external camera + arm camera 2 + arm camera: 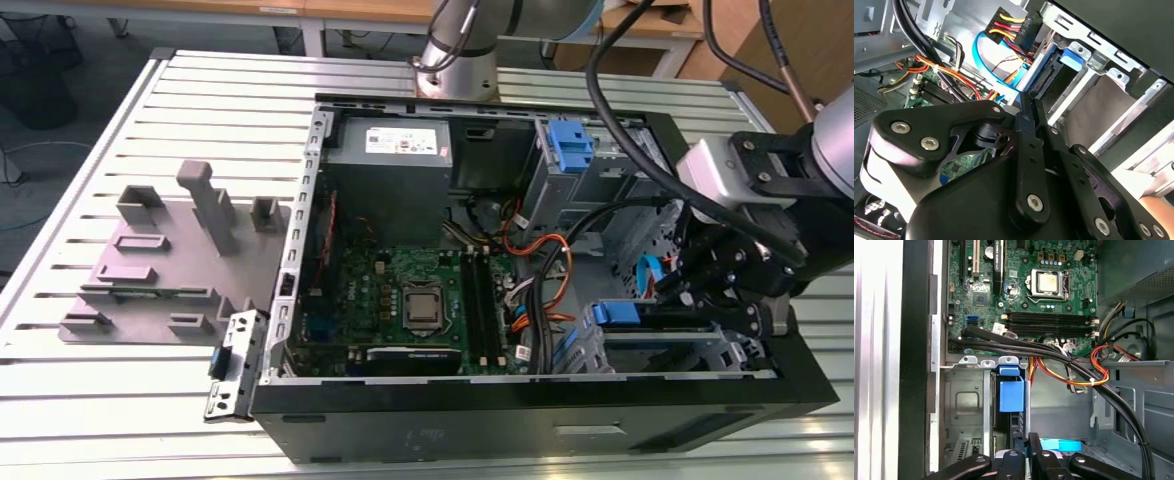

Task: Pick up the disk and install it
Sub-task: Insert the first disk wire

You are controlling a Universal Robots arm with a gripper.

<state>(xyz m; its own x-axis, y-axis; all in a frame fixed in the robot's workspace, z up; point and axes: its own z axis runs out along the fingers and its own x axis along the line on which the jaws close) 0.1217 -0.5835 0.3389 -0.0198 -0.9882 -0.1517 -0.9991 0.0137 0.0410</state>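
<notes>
Where the metal drive cage occupies the near corner of the open computer case, on the exterior view's right, the disk stands edge-on in its slot, with its blue caddy tab facing up. In the second wrist view the caddy's blue end sits between the cage's silver rails. The claw hangs just beside the disk's end with its fingers drawn together, and nothing visible is held between them. Whether the tips touch the caddy cannot be told.

The step in hand looks like seating the disk. To do that well, any push should run straight along the rails, square to the cage, so the caddy does not bind. A black cable bundle and orange wires cross near the cage and should be kept clear. The motherboard lies farther in. The case rests on a slatted metal surface.
</notes>
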